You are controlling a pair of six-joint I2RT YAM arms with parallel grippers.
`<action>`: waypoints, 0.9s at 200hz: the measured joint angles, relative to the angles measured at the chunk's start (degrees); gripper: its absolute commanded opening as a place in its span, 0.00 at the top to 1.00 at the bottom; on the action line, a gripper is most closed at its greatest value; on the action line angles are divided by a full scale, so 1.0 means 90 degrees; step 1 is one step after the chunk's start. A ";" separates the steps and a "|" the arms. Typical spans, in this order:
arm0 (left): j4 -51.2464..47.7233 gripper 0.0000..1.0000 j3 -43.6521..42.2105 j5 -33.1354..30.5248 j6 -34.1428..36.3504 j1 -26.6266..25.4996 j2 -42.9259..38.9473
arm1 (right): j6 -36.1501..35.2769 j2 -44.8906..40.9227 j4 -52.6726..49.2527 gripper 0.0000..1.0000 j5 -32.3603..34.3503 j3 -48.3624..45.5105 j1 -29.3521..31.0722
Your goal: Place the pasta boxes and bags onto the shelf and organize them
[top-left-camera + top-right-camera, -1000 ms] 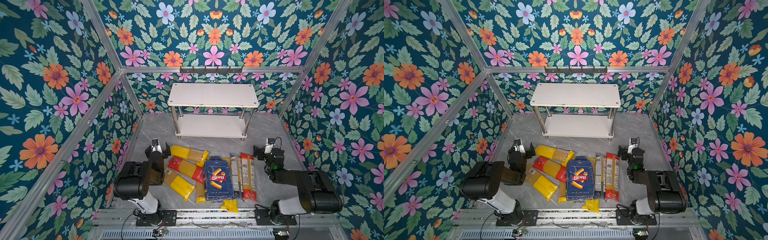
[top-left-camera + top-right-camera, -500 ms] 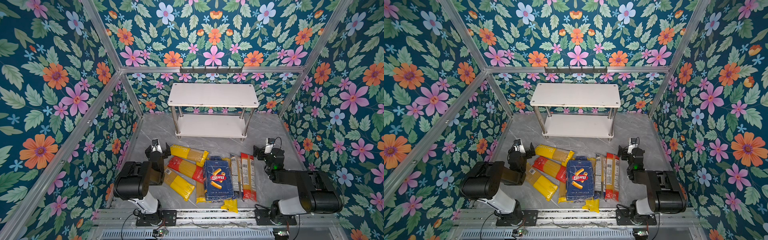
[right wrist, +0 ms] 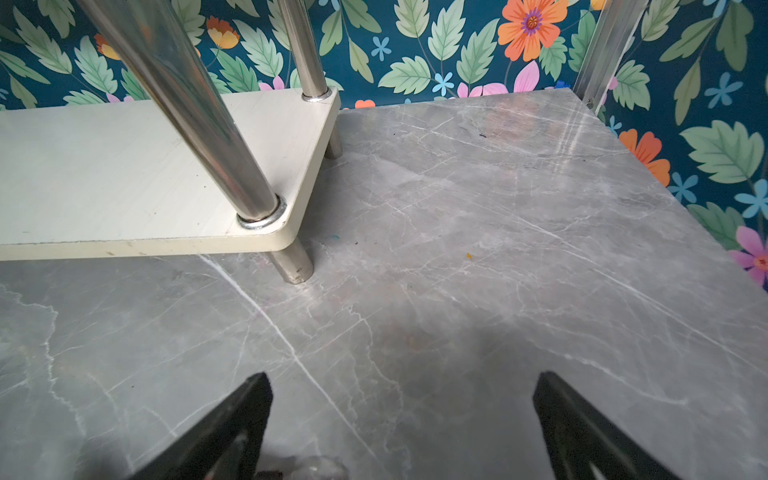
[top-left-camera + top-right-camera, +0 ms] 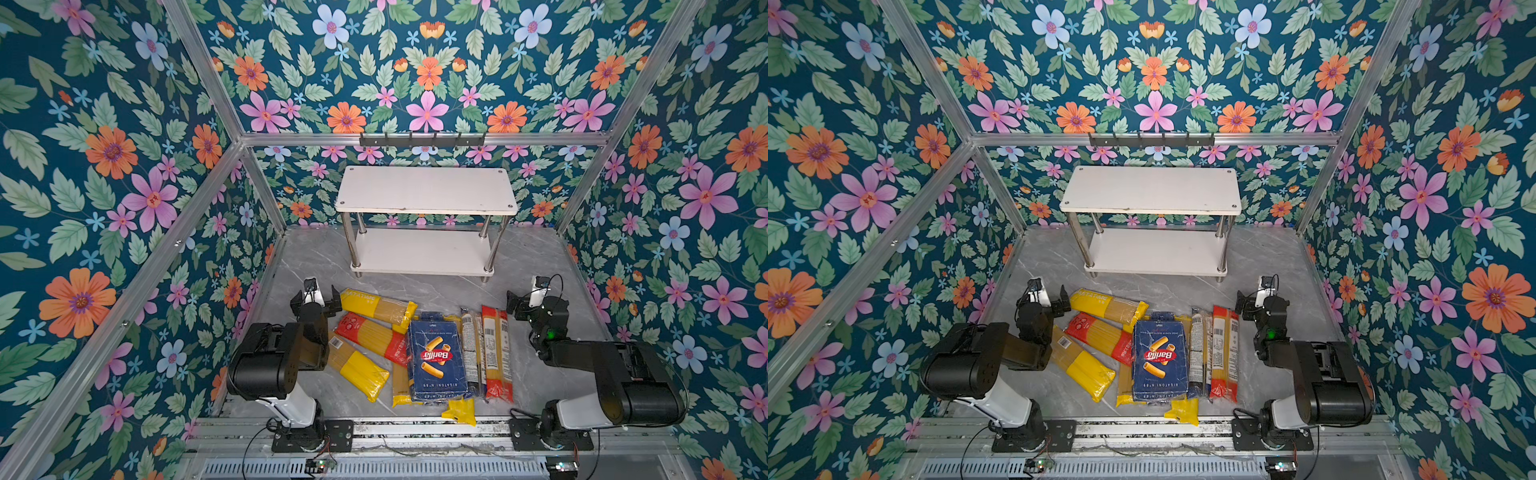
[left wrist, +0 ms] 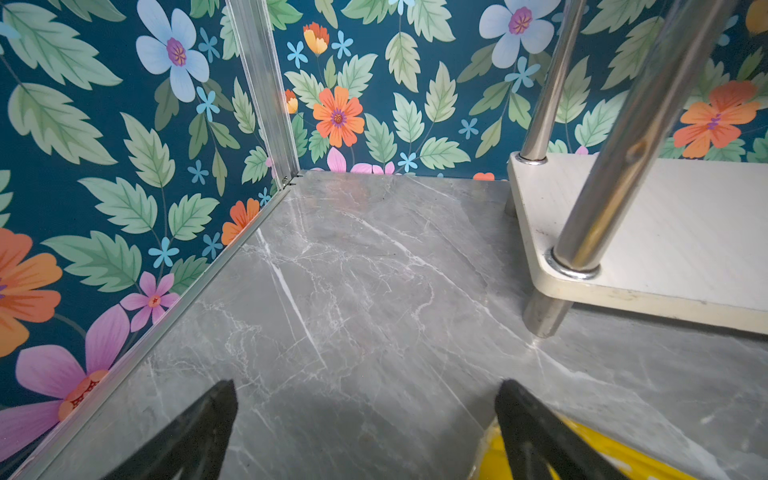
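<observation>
The pasta boxes and bags lie in a heap on the grey marble floor, in both top views. A wide dark-blue Barilla rigatoni pack [image 4: 436, 357] [image 4: 1158, 357] lies on top. To its left are yellow-ended spaghetti bags [image 4: 376, 305] [image 4: 357, 365] and a red-ended one [image 4: 370, 336]. To its right are a clear bag [image 4: 471, 349] and a red-trimmed bag [image 4: 494, 353]. The shelf [image 4: 426, 191] [image 4: 1150, 189] stands bare behind them. My left gripper [image 4: 316, 296] [image 5: 366, 388] is open over bare floor, beside a yellow bag [image 5: 490, 451]. My right gripper [image 4: 530, 301] [image 3: 403, 378] is open, holding nothing.
A black hook rail [image 4: 422, 139] hangs on the back wall above the shelf. Floral walls with aluminium frame bars close in three sides. The shelf's lower board [image 5: 685, 232] [image 3: 104, 174] and its metal posts stand just ahead of both grippers.
</observation>
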 measured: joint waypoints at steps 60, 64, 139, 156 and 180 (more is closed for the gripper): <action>-0.0010 0.00 0.0024 0.0080 -0.0005 0.0053 0.0000 | 0.0000 0.0000 0.0000 0.01 0.0000 0.0000 0.0000; -0.0010 0.00 0.0027 0.0080 -0.0005 0.0058 0.0000 | 0.0000 0.0000 0.0000 0.01 0.0000 0.0000 0.0000; -0.0194 0.00 0.0083 0.0393 -0.0015 0.0087 -0.0049 | 0.0000 0.0000 0.0000 0.01 -0.0002 0.0000 0.0000; -0.0197 0.00 0.0083 0.0393 -0.0015 0.0090 -0.0049 | 0.0000 0.0000 0.0000 0.01 -0.0002 0.0000 0.0000; -0.0197 0.00 0.0080 0.0408 -0.0010 0.0095 -0.0053 | -0.0002 -0.0039 -0.0024 0.01 0.0032 -0.0002 0.0032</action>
